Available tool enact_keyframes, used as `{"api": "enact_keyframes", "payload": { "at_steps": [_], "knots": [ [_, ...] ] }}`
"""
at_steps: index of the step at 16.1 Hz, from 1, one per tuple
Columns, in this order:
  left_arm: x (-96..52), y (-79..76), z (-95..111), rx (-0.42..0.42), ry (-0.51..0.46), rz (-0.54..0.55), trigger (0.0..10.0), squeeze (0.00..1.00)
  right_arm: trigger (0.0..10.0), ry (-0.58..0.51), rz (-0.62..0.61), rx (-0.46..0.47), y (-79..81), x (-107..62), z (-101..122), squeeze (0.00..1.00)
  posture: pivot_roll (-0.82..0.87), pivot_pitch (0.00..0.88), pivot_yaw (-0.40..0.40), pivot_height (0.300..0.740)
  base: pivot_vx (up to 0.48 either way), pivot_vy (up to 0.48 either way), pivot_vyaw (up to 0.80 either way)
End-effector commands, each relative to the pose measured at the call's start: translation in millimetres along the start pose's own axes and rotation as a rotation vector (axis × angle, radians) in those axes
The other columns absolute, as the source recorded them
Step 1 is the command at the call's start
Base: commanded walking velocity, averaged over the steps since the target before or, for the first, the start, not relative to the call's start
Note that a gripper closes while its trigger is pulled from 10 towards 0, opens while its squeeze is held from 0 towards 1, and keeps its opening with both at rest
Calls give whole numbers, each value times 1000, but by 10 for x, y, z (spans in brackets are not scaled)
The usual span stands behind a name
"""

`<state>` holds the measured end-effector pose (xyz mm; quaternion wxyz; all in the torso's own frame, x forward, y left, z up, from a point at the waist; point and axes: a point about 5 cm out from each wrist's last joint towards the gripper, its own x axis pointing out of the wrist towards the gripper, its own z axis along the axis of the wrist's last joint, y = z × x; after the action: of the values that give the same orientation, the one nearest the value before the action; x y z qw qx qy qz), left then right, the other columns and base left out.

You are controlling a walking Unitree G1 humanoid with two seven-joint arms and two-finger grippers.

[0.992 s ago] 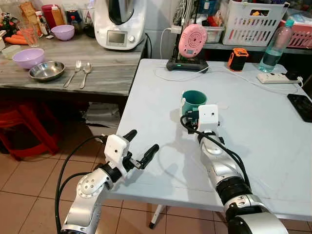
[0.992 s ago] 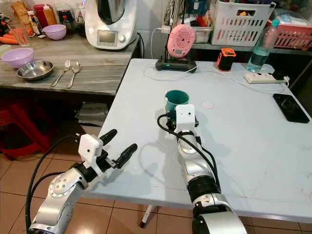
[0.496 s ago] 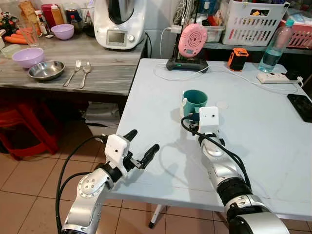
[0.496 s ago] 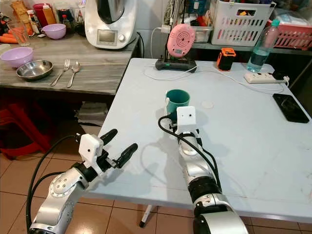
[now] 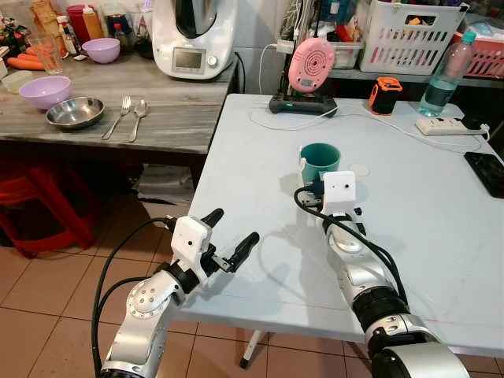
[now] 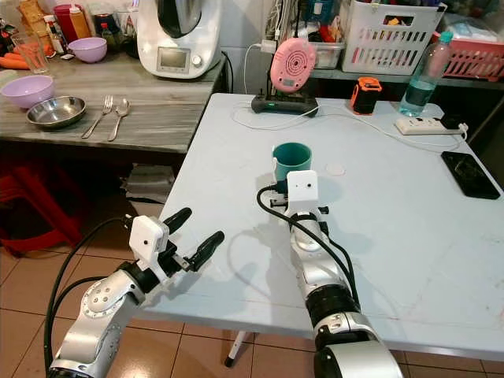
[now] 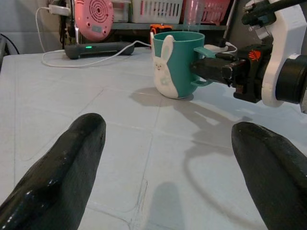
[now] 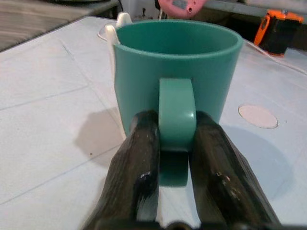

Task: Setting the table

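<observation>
Nearest, the left tool (image 5: 232,236) hovers at the near left edge of the pale table (image 5: 441,236), its two black fingers (image 7: 67,167) spread wide with nothing between them. Further in, the right tool (image 8: 175,143) is pinching the handle of the teal mug (image 5: 319,163), one finger pressed to each side of it. The mug stands upright near the middle of the table, nearer the left edge; it has a white rabbit figure on its side, and its inside looks empty. Beyond it, at the far edge, a pink round gadget (image 5: 311,66) sits on a black base, with an orange device (image 5: 385,94) and a clear water bottle (image 5: 446,75) to the right. On the wooden side table (image 5: 173,118) to the left lie a steel bowl (image 5: 75,113), a purple bowl (image 5: 46,91), a fork (image 5: 118,116) and a spoon (image 5: 138,118). I can read no writing anywhere.
</observation>
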<state>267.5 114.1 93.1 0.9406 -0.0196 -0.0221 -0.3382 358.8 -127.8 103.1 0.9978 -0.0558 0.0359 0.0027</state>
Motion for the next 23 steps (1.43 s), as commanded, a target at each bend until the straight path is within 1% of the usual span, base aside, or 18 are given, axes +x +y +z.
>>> {"api": "enact_keyframes", "payload": {
  "at_steps": [1,7,8,9,10,11,12,13,16,18,20,23],
  "knots": [
    [12,-9,-1,4,5,-5,10000,0,0,-12,0,-3,-13,28,44,0,-6,6,-22,740,0,0,0],
    [18,-7,-4,8,6,-2,10000,0,0,-24,1,10,-26,2,39,0,-9,10,-22,740,0,0,0],
    [27,29,4,26,5,45,10000,0,0,-28,-1,25,-26,-8,43,0,-9,10,-22,740,0,0,0],
    [35,55,-11,23,20,75,10000,0,0,-36,-3,43,-26,-16,57,0,-9,10,-22,740,0,0,0],
    [43,93,-17,29,30,118,10000,0,8706,-52,0,61,-23,-30,79,0,-9,10,-22,740,0,0,0],
    [47,146,-23,45,43,168,10000,0,10000,-78,3,91,-23,-59,113,0,-7,10,-22,740,0,0,0],
    [46,167,-23,42,43,183,10000,0,10000,-98,10,100,-24,-84,135,0,-7,10,-22,740,0,0,0],
    [53,189,-4,31,42,186,10000,0,10000,-134,6,99,-59,-159,155,0,-7,10,-22,740,0,0,0],
    [64,182,2,23,34,179,10000,0,10000,-148,-9,95,-162,-323,113,0,-12,13,-19,740,0,86,0],
    [83,175,4,19,33,177,10000,0,10000,-141,-24,90,-243,-409,64,0,-12,13,-19,740,0,306,-522],
    [89,170,5,20,34,170,10000,0,10000,-125,-40,85,-305,-477,29,0,-19,15,-13,740,0,347,-584],
    [91,172,3,24,35,167,10000,0,10000,-117,-40,84,-313,-512,42,0,-19,15,-13,740,0,400,-744]
  ]
}}
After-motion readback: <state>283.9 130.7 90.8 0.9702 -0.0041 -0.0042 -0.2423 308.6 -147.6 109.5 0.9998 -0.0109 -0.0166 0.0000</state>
